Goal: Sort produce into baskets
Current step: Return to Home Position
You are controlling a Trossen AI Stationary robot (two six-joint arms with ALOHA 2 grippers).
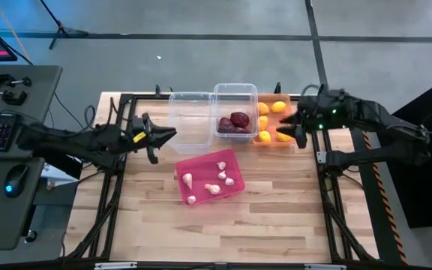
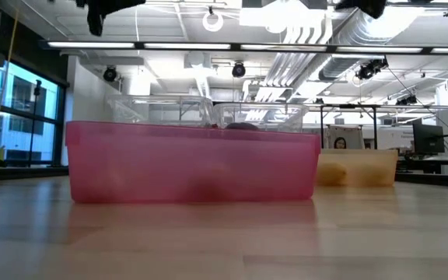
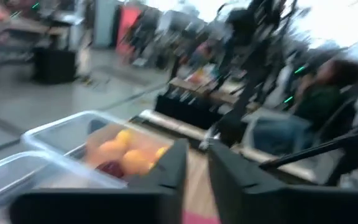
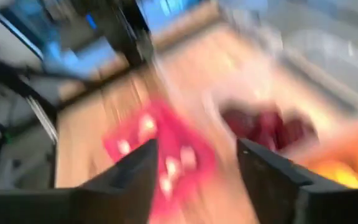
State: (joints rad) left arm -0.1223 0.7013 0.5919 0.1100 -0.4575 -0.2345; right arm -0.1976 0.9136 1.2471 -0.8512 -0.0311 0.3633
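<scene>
Left gripper (image 1: 164, 136) hovers near the table's (image 1: 276, 225) far left corner, fingers narrowly parted. Right gripper (image 1: 286, 128), spread wide, hangs over the orange bin (image 1: 272, 144).

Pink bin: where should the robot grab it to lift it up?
On the pink bin, probably the thin rim of the long wall facing away from the clear bins, coming straight down with the jaws astride it. The bin is open-topped and looks too wide to span. That wall faces bare table. Aim at the rim, not the garlic bulbs.

Garlic (image 1: 212, 188) in bin (image 1: 201, 166), onions (image 1: 235, 122) probably behind.
</scene>
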